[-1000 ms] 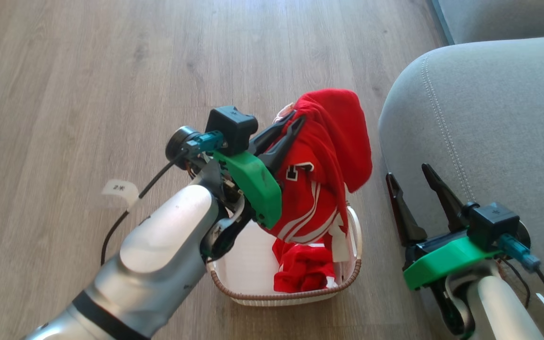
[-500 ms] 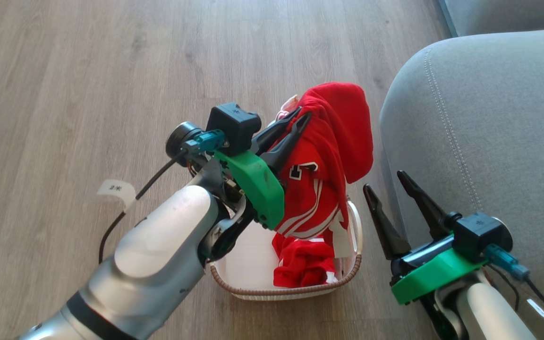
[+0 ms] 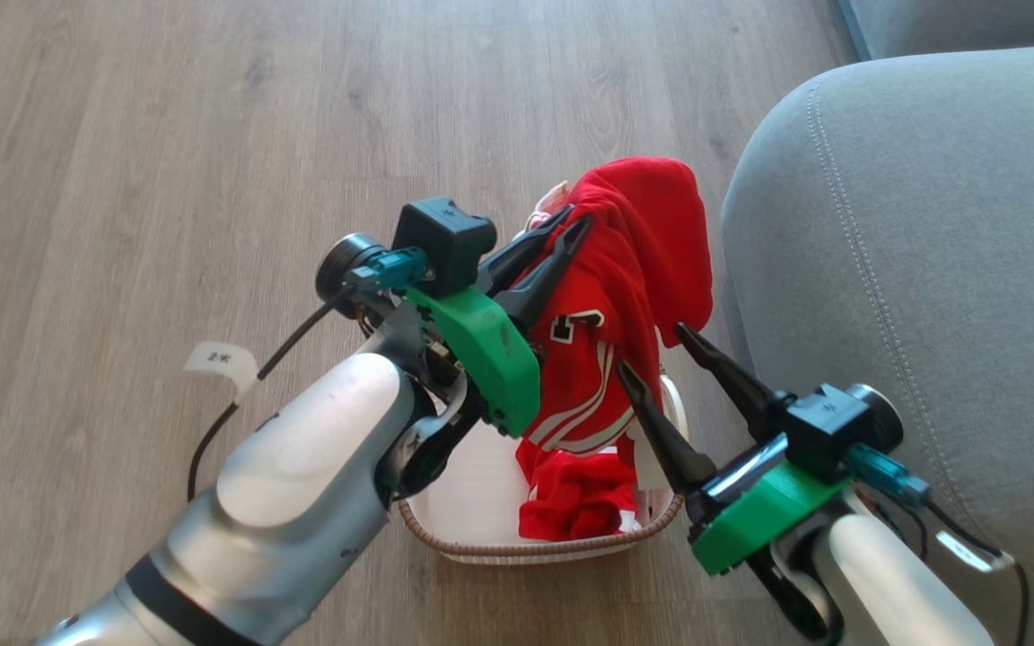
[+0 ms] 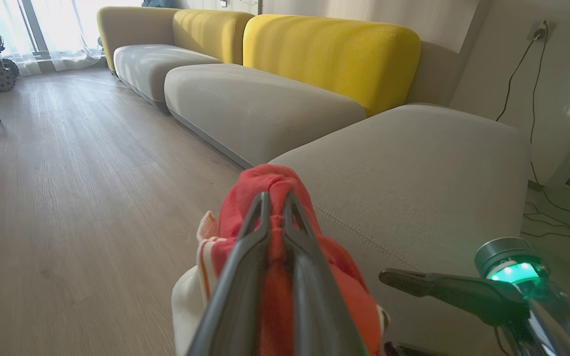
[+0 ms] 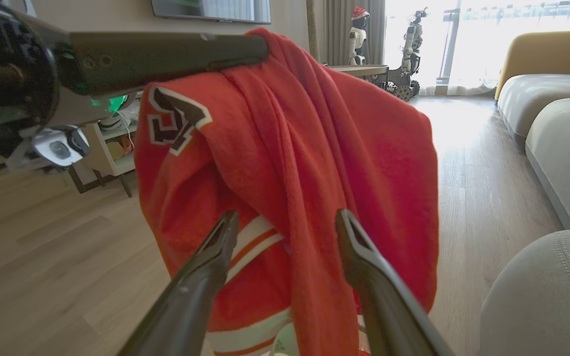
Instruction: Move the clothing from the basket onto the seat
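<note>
From the head view I count 2 pieces of red clothing. The lifted garment [image 3: 652, 233] hangs from the left gripper [image 3: 577, 216]. The second garment [image 3: 575, 502] lies crumpled in the 1 white basket [image 3: 481, 545], which stands on the wooden floor [image 3: 167, 135] just beside the grey seat [image 3: 930, 224]. The hanging cloth drops down into the basket; whether it touches the piece below I cannot tell.

The left wrist view adds what the head view lacks: 3 grey seat cushions in a row running toward a window, 2 bright yellow backrests [image 4: 329, 54] behind them, and a green light [image 4: 511, 271] glowing on the other arm's wrist. The right wrist view looks the other way. It shows a dark letter mark [image 5: 173, 121] edged in white on the lifted garment, white stripes lower down, a screen [image 5: 211, 10] on the wall, and 2 robot figures [image 5: 359, 34] by the bright window.

The left arm reaches up from the lower left over the basket. Its 2 fingers are pinched together on a fold at the garment's top, holding it above the basket. The right arm comes in from the lower right, with the right gripper [image 3: 651, 347] pointing up and left at the hanging cloth. Its 2 fingers are spread wide with their tips close to the fabric, gripping nothing.
</note>
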{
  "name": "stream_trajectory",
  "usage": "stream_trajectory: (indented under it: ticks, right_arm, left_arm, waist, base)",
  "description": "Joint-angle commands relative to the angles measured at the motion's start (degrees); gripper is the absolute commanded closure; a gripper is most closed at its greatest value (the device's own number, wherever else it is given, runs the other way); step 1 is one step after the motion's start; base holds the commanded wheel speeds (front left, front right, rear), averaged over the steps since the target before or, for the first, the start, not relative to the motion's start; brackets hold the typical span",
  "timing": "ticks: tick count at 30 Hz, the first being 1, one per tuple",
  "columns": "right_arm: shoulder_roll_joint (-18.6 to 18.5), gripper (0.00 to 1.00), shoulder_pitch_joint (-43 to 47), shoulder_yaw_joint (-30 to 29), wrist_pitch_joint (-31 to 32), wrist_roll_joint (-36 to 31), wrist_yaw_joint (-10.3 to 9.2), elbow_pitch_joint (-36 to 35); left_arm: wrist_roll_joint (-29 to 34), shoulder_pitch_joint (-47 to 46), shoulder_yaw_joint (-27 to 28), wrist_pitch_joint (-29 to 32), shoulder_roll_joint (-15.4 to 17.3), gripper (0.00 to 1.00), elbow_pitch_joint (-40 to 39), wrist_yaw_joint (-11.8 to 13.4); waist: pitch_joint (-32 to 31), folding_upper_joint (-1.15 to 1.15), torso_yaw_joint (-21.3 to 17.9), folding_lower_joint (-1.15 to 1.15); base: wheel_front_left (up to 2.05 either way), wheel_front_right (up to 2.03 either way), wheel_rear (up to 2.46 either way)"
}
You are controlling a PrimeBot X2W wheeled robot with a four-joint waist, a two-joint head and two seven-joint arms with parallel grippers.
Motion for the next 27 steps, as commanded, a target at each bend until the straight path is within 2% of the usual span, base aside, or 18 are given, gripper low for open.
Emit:
stream_trajectory:
  ticks: [1, 15, 22, 27]
  right_arm:
    - [-0.37, 0.0, -2.88, 1.45, -0.14, 0.45, 0.41, -1.03]
    - [-0.98, 0.0, -16.42, 9.21, -0.52, 0.6, 0.41, 14.97]
    - [0.48, 0.0, -22.77, 15.11, -1.7, 3.31, 0.41, 23.45]
    - [2.13, 0.0, -25.9, 17.02, -2.6, 5.38, 0.41, 27.83]
  left_arm:
    - [-0.45, -2.57, 2.85, -0.69, 1.49, 1.0, -1.59, 0.36]
    - [-0.88, -3.42, 1.9, -0.91, 0.59, 1.0, -1.01, -0.22]
    - [-1.39, -3.24, 1.06, -0.6, -0.33, 1.0, -1.18, -0.43]
    - [-1.49, -2.98, 0.4, -0.49, -0.62, 1.0, -0.95, -0.52]
  waist:
    - [0.03, 0.0, 0.14, 0.0]
    - [0.71, 0.0, 2.42, 0.0]
    - [0.14, 0.0, 3.46, 0.0]
    - [-0.17, 0.0, 3.97, 0.0]
  base:
    - [0.0, 0.0, 0.0]
    - [0.0, 0.0, 0.0]
    - [0.0, 0.0, 0.0]
    - [0.0, 0.0, 0.0]
